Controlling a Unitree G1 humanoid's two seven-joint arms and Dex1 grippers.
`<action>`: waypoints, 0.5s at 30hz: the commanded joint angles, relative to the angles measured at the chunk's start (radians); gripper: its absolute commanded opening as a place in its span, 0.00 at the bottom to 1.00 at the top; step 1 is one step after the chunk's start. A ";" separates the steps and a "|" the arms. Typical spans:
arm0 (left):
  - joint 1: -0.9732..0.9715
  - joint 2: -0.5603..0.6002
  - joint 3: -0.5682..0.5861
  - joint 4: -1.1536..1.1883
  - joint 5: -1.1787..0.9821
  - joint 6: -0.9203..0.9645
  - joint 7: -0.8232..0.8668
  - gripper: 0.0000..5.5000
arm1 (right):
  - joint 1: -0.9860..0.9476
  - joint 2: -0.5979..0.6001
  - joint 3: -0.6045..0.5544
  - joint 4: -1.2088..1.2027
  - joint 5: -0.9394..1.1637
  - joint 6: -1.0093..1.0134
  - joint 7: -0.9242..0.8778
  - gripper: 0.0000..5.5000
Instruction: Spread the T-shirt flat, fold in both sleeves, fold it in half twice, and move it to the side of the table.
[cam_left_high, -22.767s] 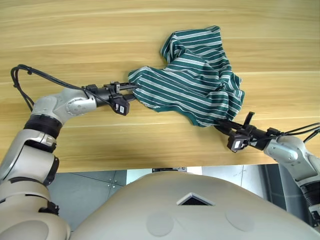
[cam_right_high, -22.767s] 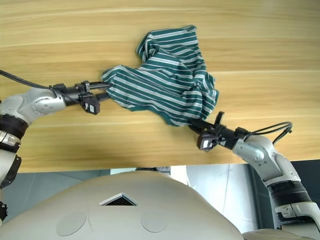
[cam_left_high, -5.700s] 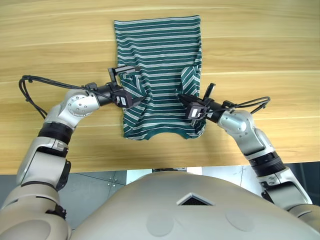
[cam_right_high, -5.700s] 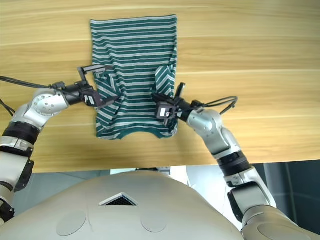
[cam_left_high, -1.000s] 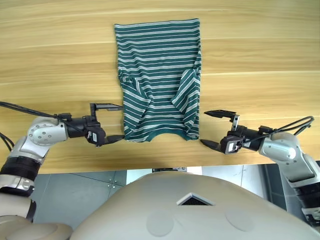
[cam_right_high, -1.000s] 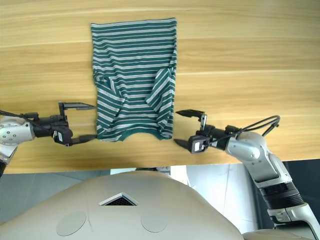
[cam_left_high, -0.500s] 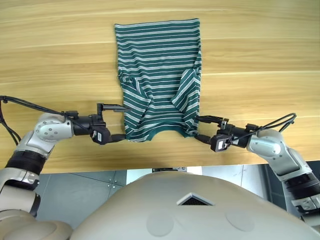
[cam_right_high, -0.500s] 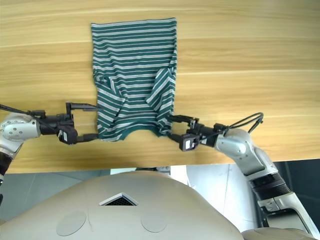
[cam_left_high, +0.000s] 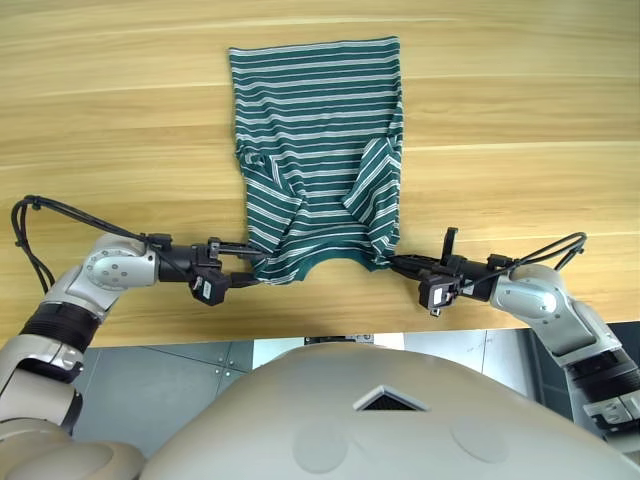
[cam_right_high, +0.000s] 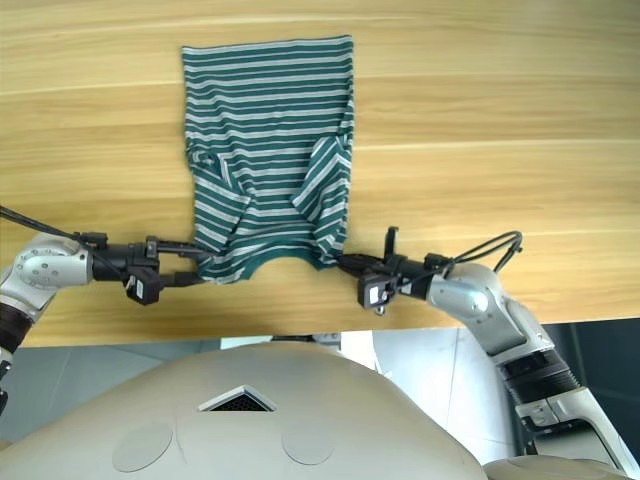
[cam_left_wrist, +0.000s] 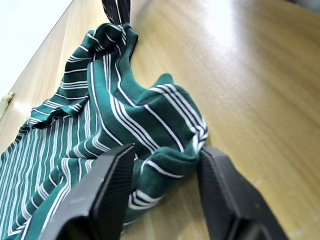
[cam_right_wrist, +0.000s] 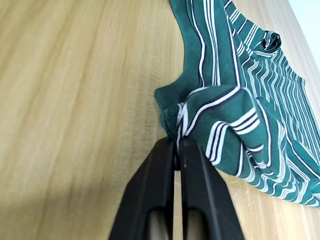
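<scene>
Left eye view: left gripper (cam_left_high: 248, 262), right gripper (cam_left_high: 393, 263), open moment ago, now clamping shirt (cam_left_high: 315, 130) near corners; first half-fold likely beginning.

T-shirt (cam_left_high: 315, 150) folded-in sleeves cover the chest under them. Bunched cloth hides right tool (cam_right_wrist: 176, 144) very tips. Left tool (cam_left_wrist: 165, 160) fingers cut by frame edge; shirt runs out of both wrist views. Table (cam_left_high: 520, 120) far and side edges cropped.
</scene>
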 joint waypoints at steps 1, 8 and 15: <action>0.019 0.015 -0.037 0.017 0.057 0.028 -0.051 0.26 | 0.016 -0.021 0.003 0.011 -0.030 0.028 0.016 0.00; 0.018 0.012 -0.036 0.015 0.053 0.031 -0.055 0.05 | 0.021 -0.027 -0.002 0.006 -0.027 0.025 0.016 0.00; 0.007 0.006 -0.034 0.016 0.012 0.022 -0.056 0.00 | 0.031 -0.035 -0.008 0.003 -0.021 0.021 0.017 0.00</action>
